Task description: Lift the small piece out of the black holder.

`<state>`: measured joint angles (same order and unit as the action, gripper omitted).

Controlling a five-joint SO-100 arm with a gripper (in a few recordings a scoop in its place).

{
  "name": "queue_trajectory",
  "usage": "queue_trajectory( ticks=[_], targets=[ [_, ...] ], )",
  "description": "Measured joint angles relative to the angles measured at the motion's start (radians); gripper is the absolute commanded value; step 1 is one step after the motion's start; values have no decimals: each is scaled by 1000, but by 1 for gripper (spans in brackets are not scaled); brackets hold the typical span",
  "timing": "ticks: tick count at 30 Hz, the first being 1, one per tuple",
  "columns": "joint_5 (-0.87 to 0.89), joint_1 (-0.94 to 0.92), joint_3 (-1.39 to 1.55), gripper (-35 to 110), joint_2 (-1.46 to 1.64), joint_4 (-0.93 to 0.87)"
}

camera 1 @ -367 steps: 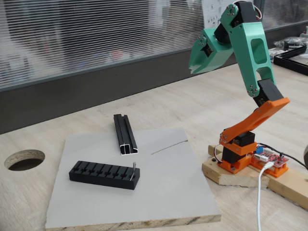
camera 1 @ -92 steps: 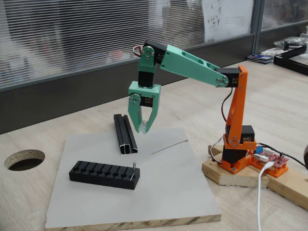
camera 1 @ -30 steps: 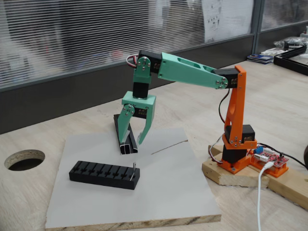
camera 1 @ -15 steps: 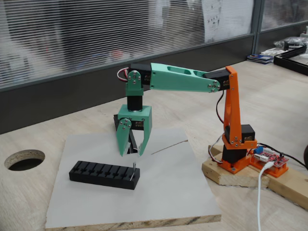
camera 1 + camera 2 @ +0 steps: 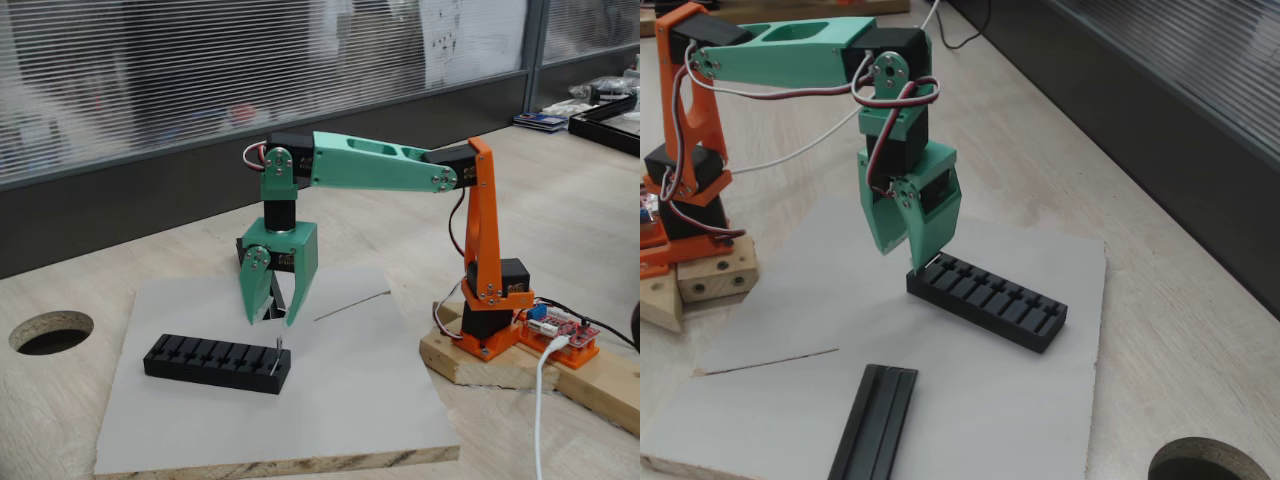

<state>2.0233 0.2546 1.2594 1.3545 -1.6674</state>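
The black holder (image 5: pixel 215 363) lies on the grey board, a slotted matte block, also seen in the other fixed view as the black holder (image 5: pixel 992 301). The small piece (image 5: pixel 277 356), a thin silvery sliver, stands upright in the slot at the holder's right end. My green gripper (image 5: pixel 272 320) points straight down, open, its tips a little above and just behind the piece. From the other side the gripper (image 5: pixel 901 259) hangs over the holder's left end, and one of the fingers (image 5: pixel 931 225) covers the piece there. Nothing sits between the fingers.
A narrower black grooved rail (image 5: pixel 874 427) lies on the grey board (image 5: pixel 340 400), partly behind my fingers in a fixed view. A hair-thin crack in the board lies to the right. The arm's orange base (image 5: pixel 495 325) stands on wood blocks. A round hole (image 5: pixel 50 331) opens in the tabletop.
A little earlier the gripper came down from high up toward the holder's right end. Its jaws opened. The piece has not moved.
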Motion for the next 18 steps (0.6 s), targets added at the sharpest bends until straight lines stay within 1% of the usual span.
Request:
queue_trajectory(
  ticks=[9,18],
  targets=[
    [11,-3,0,31,0,0],
    [11,-3,80,31,9,8]
  ],
)
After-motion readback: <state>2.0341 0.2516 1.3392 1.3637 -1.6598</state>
